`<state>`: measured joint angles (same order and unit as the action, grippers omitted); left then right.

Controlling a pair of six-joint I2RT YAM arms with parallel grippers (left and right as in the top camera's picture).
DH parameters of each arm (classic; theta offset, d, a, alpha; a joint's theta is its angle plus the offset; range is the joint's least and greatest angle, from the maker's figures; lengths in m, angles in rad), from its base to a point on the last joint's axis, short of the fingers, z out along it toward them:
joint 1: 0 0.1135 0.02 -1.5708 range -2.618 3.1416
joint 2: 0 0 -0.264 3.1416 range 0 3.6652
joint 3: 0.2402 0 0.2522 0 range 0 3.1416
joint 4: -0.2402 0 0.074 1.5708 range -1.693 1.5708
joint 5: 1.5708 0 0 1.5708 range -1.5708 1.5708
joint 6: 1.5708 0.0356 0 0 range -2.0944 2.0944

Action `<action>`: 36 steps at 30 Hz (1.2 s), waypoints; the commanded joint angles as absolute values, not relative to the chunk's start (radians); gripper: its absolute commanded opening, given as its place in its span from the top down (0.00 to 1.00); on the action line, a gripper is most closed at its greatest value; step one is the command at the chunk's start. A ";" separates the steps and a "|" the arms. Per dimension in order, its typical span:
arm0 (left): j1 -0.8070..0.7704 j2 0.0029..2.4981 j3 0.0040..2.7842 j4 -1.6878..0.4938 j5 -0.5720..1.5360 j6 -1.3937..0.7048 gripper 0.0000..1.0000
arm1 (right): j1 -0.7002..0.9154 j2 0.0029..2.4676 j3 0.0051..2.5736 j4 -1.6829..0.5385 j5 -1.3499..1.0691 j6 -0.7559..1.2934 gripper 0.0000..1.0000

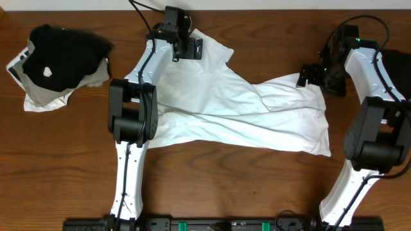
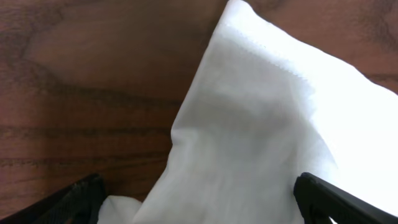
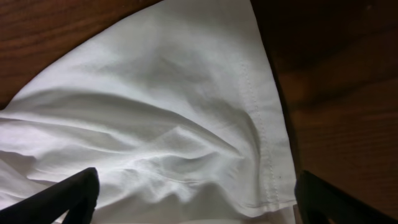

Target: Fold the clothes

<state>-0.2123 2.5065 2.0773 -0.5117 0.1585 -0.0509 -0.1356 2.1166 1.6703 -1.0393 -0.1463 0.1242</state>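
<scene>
Two grippers, one garment.

Overhead view: a white T-shirt [image 1: 244, 115] lies rumpled across the middle of the bench [image 1: 64, 160], its long axis running left to right in the frame. Over its upper left corner, at top centre, hangs the left gripper [image 1: 191, 48]. At its upper right edge is the right gripper [image 1: 307, 76]. Each arm is nearer its own end. A black garment pile [image 1: 61, 54] sits upper left, well apart.

Left wrist view: fingers [image 2: 78, 199] spread wide at the lower corners, nothing clamped. A hemmed corner of the shirt rises from between them toward the upper right.

Right wrist view: fingers [image 3: 68, 193] likewise wide, empty. The shirt's stitched hem falls between them, with bare wood to the right.

Judgement: each gripper probably needs only to descend and close on the cloth beneath it.
</scene>
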 commanded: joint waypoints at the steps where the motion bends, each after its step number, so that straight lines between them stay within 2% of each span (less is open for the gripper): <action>1: -0.209 2.529 2.099 -0.523 0.172 -0.045 0.05 | -0.136 2.121 1.686 -1.036 -0.156 0.115 0.06; 3: -0.209 2.524 2.099 -0.522 0.173 -0.045 0.09 | -0.138 2.121 1.686 -1.029 -0.153 0.115 0.09; 6: -0.209 2.515 2.101 -0.522 0.172 -0.045 0.25 | -0.139 2.121 1.686 -1.021 -0.146 0.115 0.11; 7: -0.209 2.510 2.101 -0.522 0.172 -0.045 0.37 | -0.139 2.121 1.686 -1.018 -0.146 0.115 0.11; 10: -0.209 2.503 2.101 -0.522 0.172 -0.045 0.62 | -0.139 2.121 1.686 -1.009 -0.146 0.115 0.11; 12: -0.209 2.502 2.101 -0.522 0.172 -0.045 0.73 | -0.139 2.121 1.686 -0.997 -0.146 0.115 0.10; 13: -0.209 2.502 2.101 -0.525 0.172 -0.045 0.76 | -0.139 2.121 1.686 -0.987 -0.146 0.115 0.09; 20: -0.208 2.502 2.101 -0.530 0.172 -0.045 0.77 | -0.144 2.121 1.686 -0.905 -0.146 0.109 0.03; 24: -0.208 2.502 2.101 -0.530 0.172 -0.045 0.77 | -0.145 2.121 1.686 -0.870 -0.145 0.035 0.01; 26: -0.208 2.502 2.101 -0.529 0.172 -0.045 0.87 | -0.147 2.124 1.686 -0.854 -0.139 -0.009 0.01; 27: -0.208 2.502 2.101 -0.529 0.172 -0.045 0.88 | -0.147 2.127 1.686 -0.840 -0.136 -0.030 0.01; 33: -0.208 2.502 2.101 -0.537 0.172 -0.045 0.88 | -0.155 2.156 1.686 -0.773 -0.137 -0.089 0.01; 36: -0.208 2.502 2.101 -0.536 0.172 -0.045 0.91 | -0.157 2.180 1.686 -0.750 -0.139 -0.110 0.01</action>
<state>-0.2123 2.5065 2.0773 -0.5316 0.1619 -0.0494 -0.1452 2.1437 1.6718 -0.7605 -0.1410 -0.0559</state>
